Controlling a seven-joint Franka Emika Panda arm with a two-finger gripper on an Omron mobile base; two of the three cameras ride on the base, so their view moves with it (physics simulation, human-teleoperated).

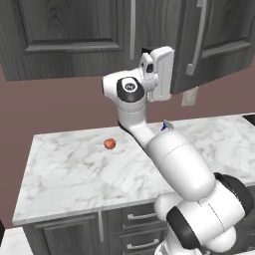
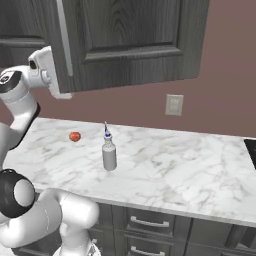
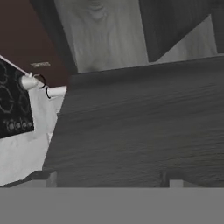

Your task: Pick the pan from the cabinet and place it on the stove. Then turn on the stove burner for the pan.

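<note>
Two fingers (image 3: pixel 43 178) apart, cabinet (image 3: pixel 131 131) just ahead

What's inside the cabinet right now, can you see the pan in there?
No pan is visible. The cabinet has one door swung open, but that door and the arm cover the interior in both base views. The hand view shows bare grey wood-grain panels up close, nothing resting on them.

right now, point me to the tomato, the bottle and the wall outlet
tomato (image 2: pixel 75 136): right base view, middle of its red body
bottle (image 2: pixel 109 156): right base view, grey body below the nozzle
wall outlet (image 2: pixel 174 105): right base view, centre of its pale plate
</note>
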